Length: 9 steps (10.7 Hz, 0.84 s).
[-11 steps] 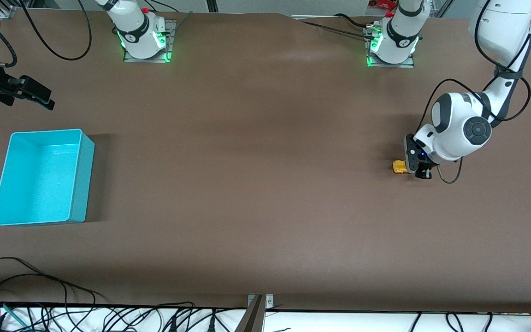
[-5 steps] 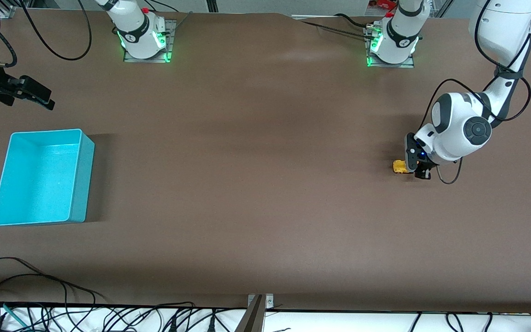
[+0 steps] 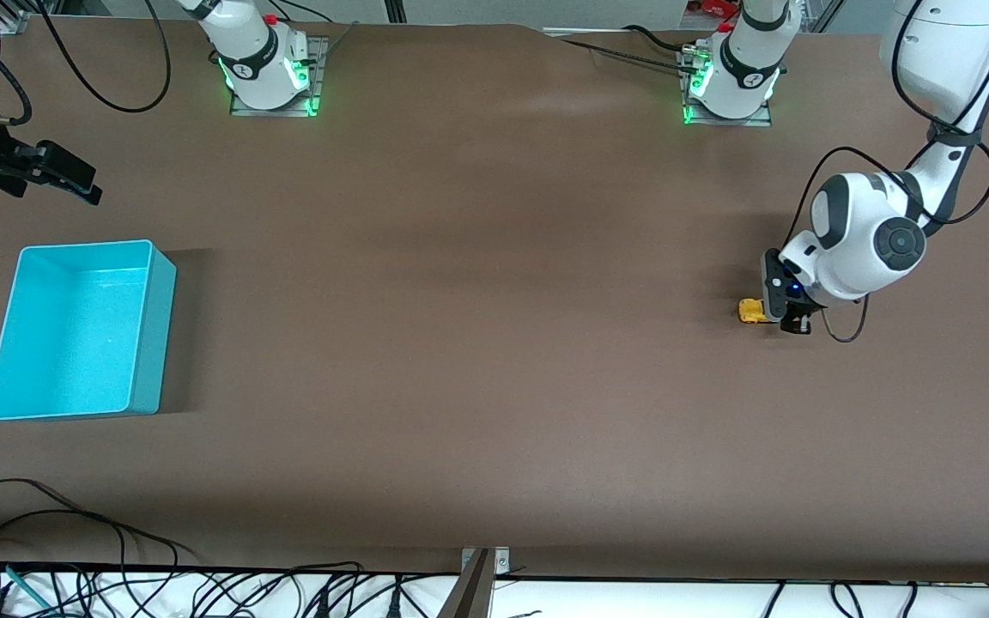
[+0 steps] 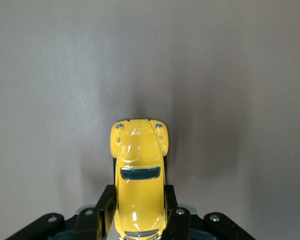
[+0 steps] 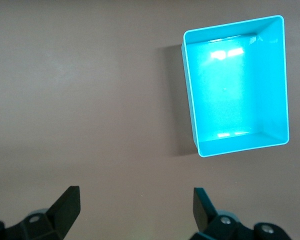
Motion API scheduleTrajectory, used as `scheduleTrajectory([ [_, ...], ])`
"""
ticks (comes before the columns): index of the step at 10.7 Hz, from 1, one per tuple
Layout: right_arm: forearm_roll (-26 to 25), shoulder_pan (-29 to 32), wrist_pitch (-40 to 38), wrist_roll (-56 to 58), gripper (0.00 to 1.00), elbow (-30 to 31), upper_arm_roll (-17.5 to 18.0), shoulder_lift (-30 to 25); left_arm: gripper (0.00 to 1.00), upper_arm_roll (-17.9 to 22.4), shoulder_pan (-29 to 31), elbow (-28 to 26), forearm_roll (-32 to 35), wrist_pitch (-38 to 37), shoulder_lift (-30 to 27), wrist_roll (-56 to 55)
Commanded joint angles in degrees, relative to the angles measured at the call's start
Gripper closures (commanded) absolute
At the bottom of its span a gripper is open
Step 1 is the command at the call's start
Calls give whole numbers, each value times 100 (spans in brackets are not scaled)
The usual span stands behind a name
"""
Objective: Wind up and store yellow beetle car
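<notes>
The right gripper [image 3: 74, 182] is held with jaws spread wide and empty at about 12 o'clock of the bin [image 3: 151, 326], over the right arm's end of the table [image 3: 477, 343]. At the left arm's end, the car [image 3: 749, 311] is clamped between the left gripper's [image 3: 782, 313] closed fingers [image 4: 104, 210], down at the tabletop, with the bin lying at its 9 o'clock, well apart.

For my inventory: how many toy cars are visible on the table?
1. The yellow beetle car sits at the left arm's end of the table, gripped by the left gripper. None lies in the turquoise bin.
</notes>
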<state>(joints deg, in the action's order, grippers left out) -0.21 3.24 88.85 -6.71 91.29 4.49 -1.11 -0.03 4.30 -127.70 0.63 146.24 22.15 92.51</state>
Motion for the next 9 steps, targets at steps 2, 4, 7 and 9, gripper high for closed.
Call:
scheduleTrajectory([
  [2, 92, 10, -17, -32, 0, -94, 8, 32, 100, -6, 378, 140, 86, 36, 395, 91],
  [4, 92, 10, -17, -32, 0, -94, 8, 32, 100, 117, 606, 262, 253, 44, 517, 388],
  [7, 92, 9, -17, -32, 0, -94, 8, 32, 100, 353, 835, 534, 192, 45, 746, 1241],
  [9, 92, 1, -17, -32, 0, -94, 8, 32, 100, 354, 844, 562, 174, 44, 755, 1287],
])
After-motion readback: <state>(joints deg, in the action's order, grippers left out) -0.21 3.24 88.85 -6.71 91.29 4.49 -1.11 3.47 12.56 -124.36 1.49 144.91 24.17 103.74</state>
